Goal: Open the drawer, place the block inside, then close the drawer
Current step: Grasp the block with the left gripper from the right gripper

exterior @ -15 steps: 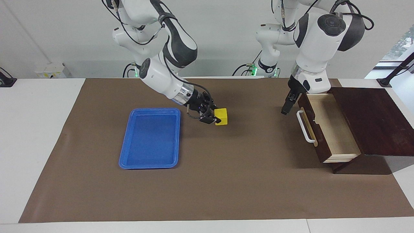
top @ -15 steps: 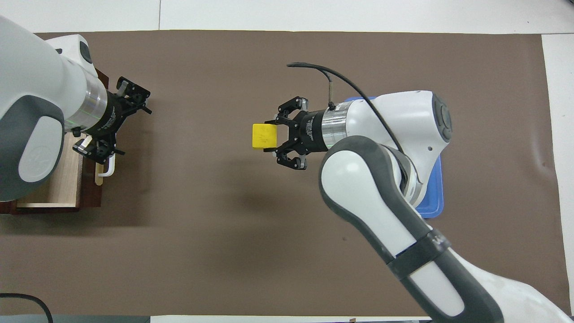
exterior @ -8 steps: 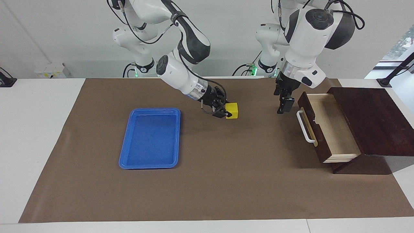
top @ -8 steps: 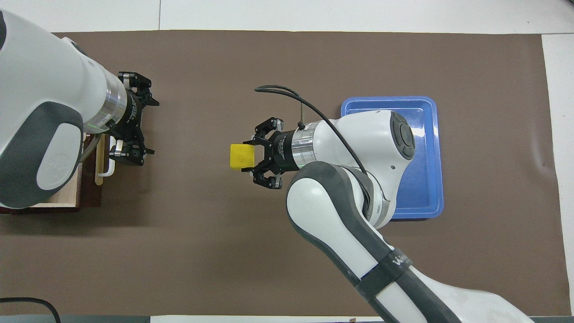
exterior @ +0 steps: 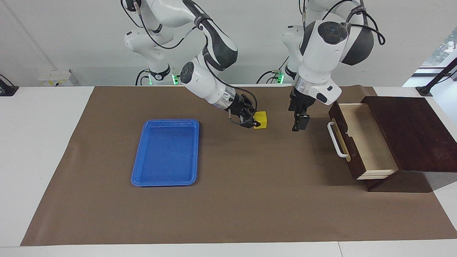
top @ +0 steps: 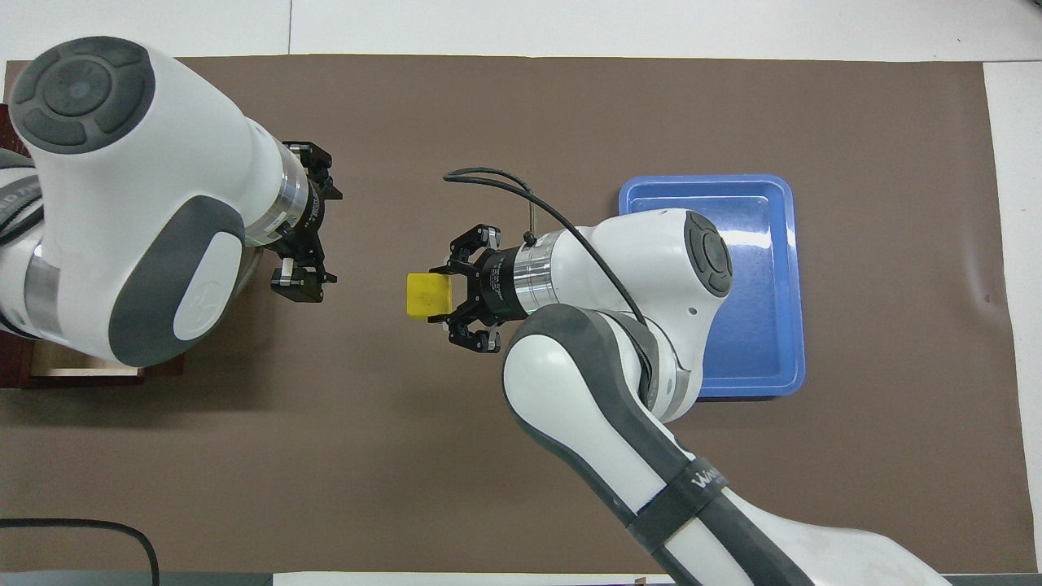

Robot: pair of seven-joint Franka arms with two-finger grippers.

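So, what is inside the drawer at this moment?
The drawer stands pulled open, and its pale wooden floor shows nothing on it. The block is not inside; the right gripper holds it above the table mat.

Drawer (exterior: 360, 142): pale wood inside, dark glossy box (exterior: 410, 132). Tray (exterior: 166, 153): glossy blue plastic. Mat (exterior: 250, 200): matt brown.

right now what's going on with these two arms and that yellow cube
The right gripper is shut on the yellow block and holds it above the brown mat, between the blue tray and the drawer. The drawer is already pulled open and empty. The left gripper, open, hangs over the mat between the block and the drawer's white handle. The block is not yet inside.
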